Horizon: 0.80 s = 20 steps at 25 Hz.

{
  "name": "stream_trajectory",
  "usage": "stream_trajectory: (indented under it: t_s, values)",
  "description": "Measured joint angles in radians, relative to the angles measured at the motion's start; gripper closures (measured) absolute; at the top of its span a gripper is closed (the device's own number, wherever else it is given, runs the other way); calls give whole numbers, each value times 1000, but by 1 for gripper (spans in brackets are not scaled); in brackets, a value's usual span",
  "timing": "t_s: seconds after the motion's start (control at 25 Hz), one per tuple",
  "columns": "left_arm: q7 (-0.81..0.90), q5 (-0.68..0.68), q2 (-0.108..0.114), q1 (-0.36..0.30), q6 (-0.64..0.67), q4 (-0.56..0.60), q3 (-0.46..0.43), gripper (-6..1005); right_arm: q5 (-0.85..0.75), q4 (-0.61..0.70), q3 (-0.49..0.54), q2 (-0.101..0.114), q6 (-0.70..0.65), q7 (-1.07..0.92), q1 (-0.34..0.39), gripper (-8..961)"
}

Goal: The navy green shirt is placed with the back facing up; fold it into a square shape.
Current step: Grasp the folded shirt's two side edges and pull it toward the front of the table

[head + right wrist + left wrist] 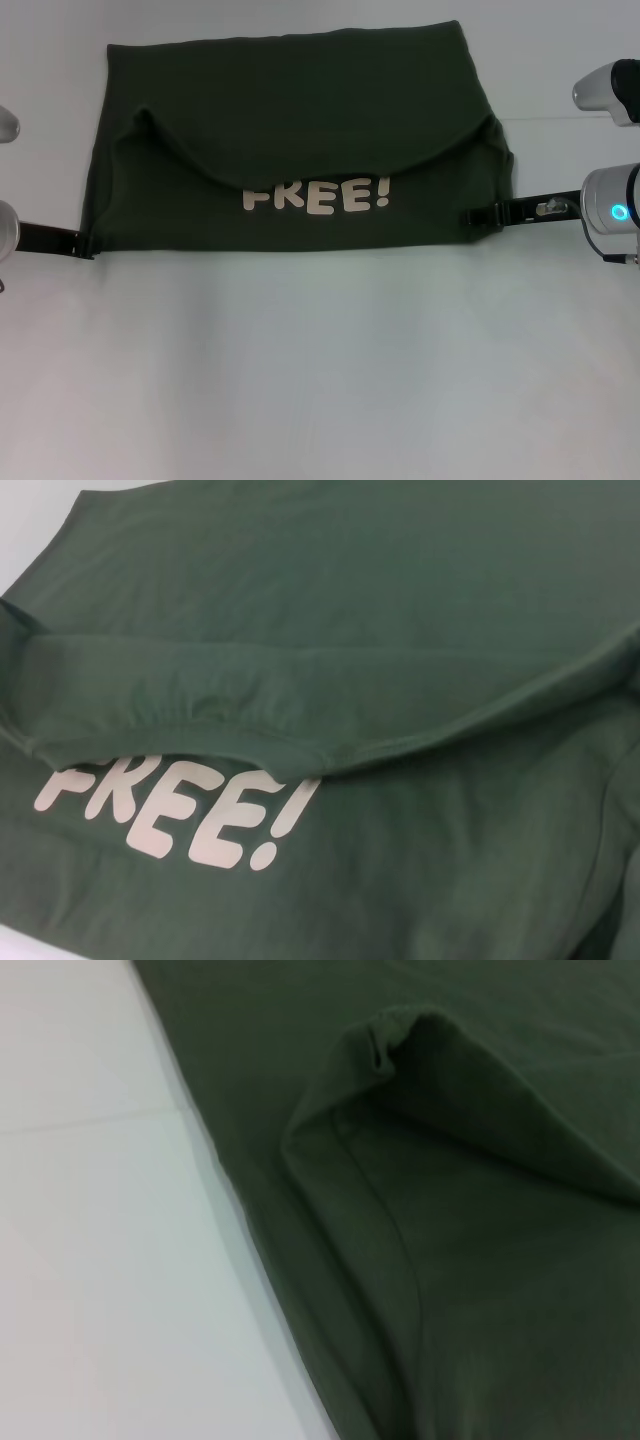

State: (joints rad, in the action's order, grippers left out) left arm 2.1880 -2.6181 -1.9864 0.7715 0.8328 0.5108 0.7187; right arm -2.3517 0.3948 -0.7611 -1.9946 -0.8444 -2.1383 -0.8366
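Risk: the dark olive-green cloth shirt with pale "FREE!" print (300, 140), half folded on the white surface (320, 380), may slip; the left gripper's fingers (80, 243) (480, 216) pinch near a corner while the right's are still closing, folding unevenly.

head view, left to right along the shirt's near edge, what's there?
left gripper at the shirt's left corner → navy green shirt → white "FREE!" print → right gripper at its right edge
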Motion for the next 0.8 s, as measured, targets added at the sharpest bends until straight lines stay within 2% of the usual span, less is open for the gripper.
stream_trajectory:
  t_s: [0.12,0.68,0.8]
  values:
    - [-1,0,0,-1,-2,0,0,932,0,0,0,-1,6,2,1,275]
    - [-4,4,0,-3,16,5,1,932,0,8,0,3,0,14,20,907]
    - [-13,8,4,-3,56,10,-3,932,2,17,3,9,-16,20,28,907]
